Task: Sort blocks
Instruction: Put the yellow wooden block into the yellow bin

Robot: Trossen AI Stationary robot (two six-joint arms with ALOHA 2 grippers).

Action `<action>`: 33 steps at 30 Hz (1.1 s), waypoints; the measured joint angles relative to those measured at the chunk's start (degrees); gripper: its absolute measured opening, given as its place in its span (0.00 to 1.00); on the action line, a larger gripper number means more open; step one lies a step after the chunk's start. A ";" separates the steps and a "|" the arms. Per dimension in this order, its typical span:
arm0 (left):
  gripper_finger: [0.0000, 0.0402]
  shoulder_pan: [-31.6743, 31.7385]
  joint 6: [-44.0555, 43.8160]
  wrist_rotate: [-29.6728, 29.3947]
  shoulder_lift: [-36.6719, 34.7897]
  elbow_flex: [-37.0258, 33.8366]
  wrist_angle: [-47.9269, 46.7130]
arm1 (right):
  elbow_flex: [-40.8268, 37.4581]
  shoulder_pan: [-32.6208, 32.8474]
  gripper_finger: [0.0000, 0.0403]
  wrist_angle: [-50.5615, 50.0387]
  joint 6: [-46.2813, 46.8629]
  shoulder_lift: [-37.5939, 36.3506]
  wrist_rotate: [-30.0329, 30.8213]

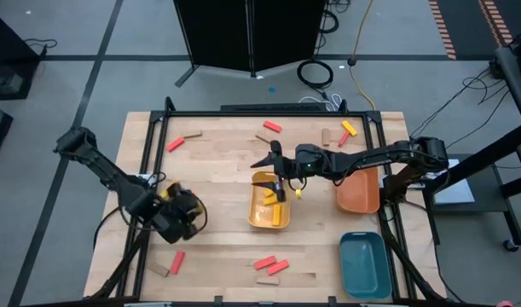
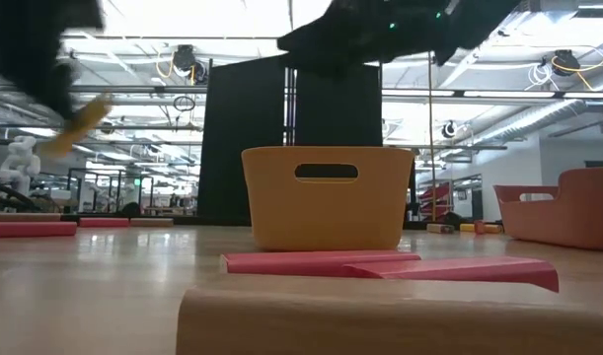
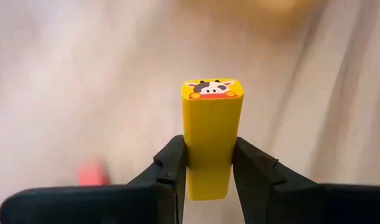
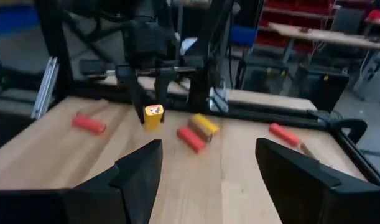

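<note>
Worktop (image 1: 217, 162) carries three trays: yellow tray (image 1: 269, 203) in the middle, orange tray (image 1: 359, 192) to its right, teal tray (image 1: 364, 264) at the near right corner. Yellow tray already has a few yellow blocks in it; teal tray looks empty; orange tray looks empty too, arm crosses only its far edge. So sorting is started, judged well short of done: red blocks (image 1: 271, 265), tan ones and a yellow one at the far right edge lie loose on the wood, plus a red block (image 1: 176, 261) near the left arm.

Left claw (image 1: 176, 213) is over the left side of the worktop, lifted off the surface, clamped on a yellow block (image 3: 209, 140). Block's long axis runs crosswise to the fingers (image 3: 171, 165), the end with a cow picture facing the wrist camera; it's pinched around the middle on its two long sides. In the right wrist view it hangs roughly upright, picture end up.

Right claw (image 1: 275, 166) is over the far edge of the yellow tray, jaws spread wide, holding nothing
</note>
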 joint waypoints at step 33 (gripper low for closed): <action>0.23 18.06 57.62 4.30 4.96 -1.45 47.58 | 9.13 6.23 0.62 4.44 -4.99 10.49 0.30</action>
